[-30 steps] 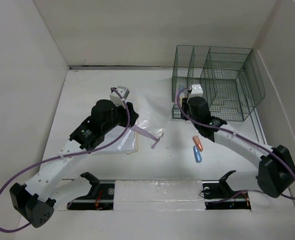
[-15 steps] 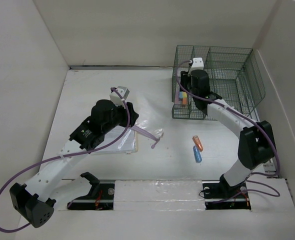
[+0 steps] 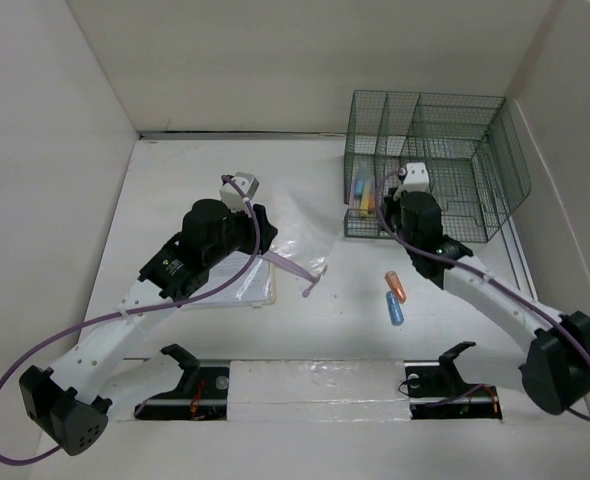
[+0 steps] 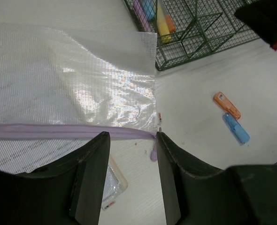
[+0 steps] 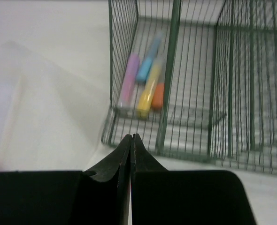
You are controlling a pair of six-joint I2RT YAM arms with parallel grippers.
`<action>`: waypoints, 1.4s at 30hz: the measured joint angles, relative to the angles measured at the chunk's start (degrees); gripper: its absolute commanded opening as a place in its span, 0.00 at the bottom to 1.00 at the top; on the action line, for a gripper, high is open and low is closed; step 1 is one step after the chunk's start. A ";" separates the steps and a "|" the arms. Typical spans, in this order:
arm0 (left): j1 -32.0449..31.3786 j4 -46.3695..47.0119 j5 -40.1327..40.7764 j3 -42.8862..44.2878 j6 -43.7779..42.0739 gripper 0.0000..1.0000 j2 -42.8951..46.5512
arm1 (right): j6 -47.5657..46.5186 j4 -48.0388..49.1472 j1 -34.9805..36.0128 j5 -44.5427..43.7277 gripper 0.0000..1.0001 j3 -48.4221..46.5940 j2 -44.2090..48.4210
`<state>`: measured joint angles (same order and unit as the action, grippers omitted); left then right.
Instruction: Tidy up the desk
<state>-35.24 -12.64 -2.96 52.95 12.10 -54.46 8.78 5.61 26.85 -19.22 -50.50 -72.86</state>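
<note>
— Starting at the near edge, what lies loose on the desk [image 3: 315, 335]?

— Two pens, just beyond the right arm's base. The blue marker [image 3: 395, 310] is nearest us, and the orange marker [image 3: 396, 287] sits just past its far end. Both run roughly near-to-far, their far ends leaning a little left.

— And further in?

— A clear mesh pouch [image 4: 82, 79] with a purple zip lies flat on the tabletop to the left. The left gripper [image 4: 131, 137] hangs over it, fingers partly open and gripping nothing.

— The other one?

— The right gripper [image 5: 131, 139] is pressed closed, tip against tip, and looks empty. It points at the green wire rack [image 3: 455, 130] in the far right corner. The stored markers [image 5: 150, 86], pink, blue, yellow and orange, lean in its front-left compartment.

— So which arm takes the loose pair?

— The right, I'd judge. The pair lies behind its fingertips, toward the near edge, and well apart from the left gripper. It would have to draw away from the rack, open, and set its jaws across that near-to-far axis
</note>
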 measured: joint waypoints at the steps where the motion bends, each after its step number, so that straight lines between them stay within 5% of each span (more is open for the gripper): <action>1: 0.00 0.00 -0.04 0.00 0.00 0.40 0.00 | 1.14 -0.92 0.76 -0.04 0.03 3.02 2.84; 4: 0.00 0.00 -0.26 0.00 -0.02 0.40 0.00 | 5.03 -6.78 1.20 0.52 0.21 10.01 8.94; 5: 0.00 0.00 -0.39 0.00 -0.02 0.40 0.00 | 7.17 -11.58 0.98 1.62 0.42 11.67 10.23; 10: 0.00 0.00 -1.05 0.00 0.00 0.40 0.72 | 11.28 -18.62 0.46 3.13 0.63 20.22 17.55; 26: 0.00 0.07 -2.05 0.00 0.00 0.40 2.97 | 7.30 -21.44 -3.72 10.93 0.53 16.13 0.61; 42: 0.00 0.04 -2.14 0.00 -0.02 0.40 2.99 | 4.17 -20.96 -5.05 13.90 0.44 12.02 -5.97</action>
<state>-35.24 -12.60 -5.10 52.95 12.08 -51.46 12.95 -15.35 21.80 -5.32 -38.48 -78.83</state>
